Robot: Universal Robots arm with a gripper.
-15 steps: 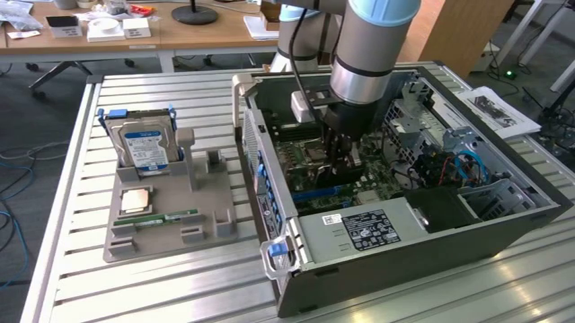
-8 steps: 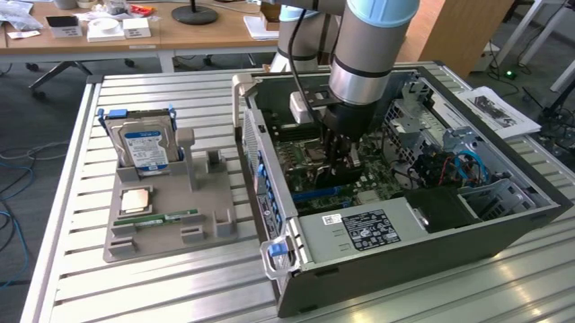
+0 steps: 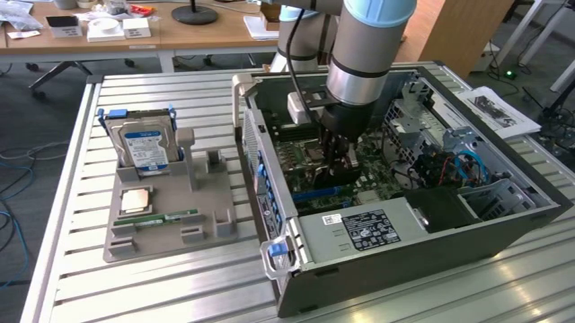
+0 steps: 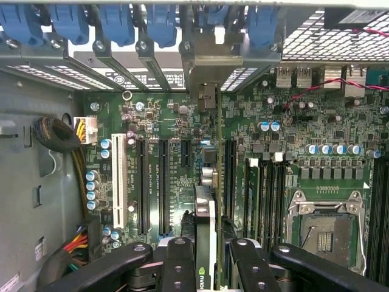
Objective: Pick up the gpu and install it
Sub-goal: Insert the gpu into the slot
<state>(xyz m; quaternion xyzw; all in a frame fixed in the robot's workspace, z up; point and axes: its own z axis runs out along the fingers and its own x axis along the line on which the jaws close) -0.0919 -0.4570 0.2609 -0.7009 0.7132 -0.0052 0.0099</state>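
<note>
The gripper [image 3: 343, 156] reaches down into the open computer case [image 3: 404, 249], at the exterior view's right. Its jaws are narrowed onto the gpu [image 4: 205, 213], one finger [image 4: 180, 258] on each face. The card stands edge-on over the motherboard [image 4: 170, 121], among the long black slots [image 4: 163, 182]. Its silver bracket [image 4: 204, 67] is close against the case's slotted back wall, under the blue latches [image 4: 161, 21]. Whether its lower edge sits in a slot cannot be told. Open board lies on both sides. The processor socket [image 4: 325, 225] is well apart.
</note>
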